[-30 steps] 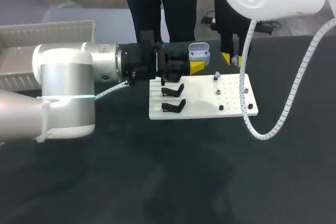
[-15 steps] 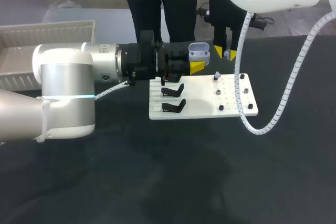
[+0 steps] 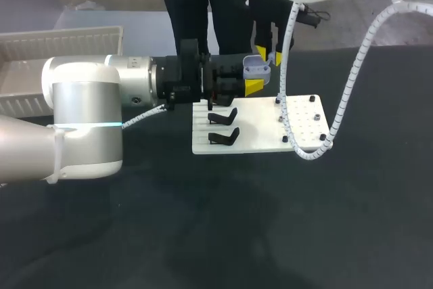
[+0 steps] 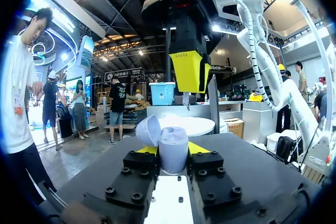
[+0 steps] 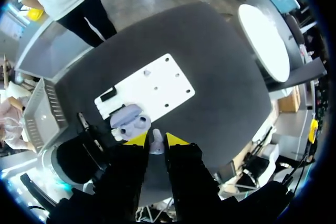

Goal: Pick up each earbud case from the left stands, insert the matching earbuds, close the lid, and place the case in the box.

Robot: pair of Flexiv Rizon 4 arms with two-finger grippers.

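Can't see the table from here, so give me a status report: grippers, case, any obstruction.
Left gripper shut on open earbud case. Right gripper above it, shut on earbud. Nothing between them.

A dark worktop [image 3: 223,235] fills the head view. On it, toward 1 o'clock from its middle, lies 1 flat white plate [image 3: 260,137], its long side running 9 to 3 o'clock. Small dark pegs [image 3: 285,139] stand apart on the plate's 3 o'clock half.

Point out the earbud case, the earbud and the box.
earbud case [image 4: 173,150]: left wrist view, on its body.
earbud [image 5: 156,143]: right wrist view, on its pale body.
box [image 3: 67,44]: head view, on its far wall.
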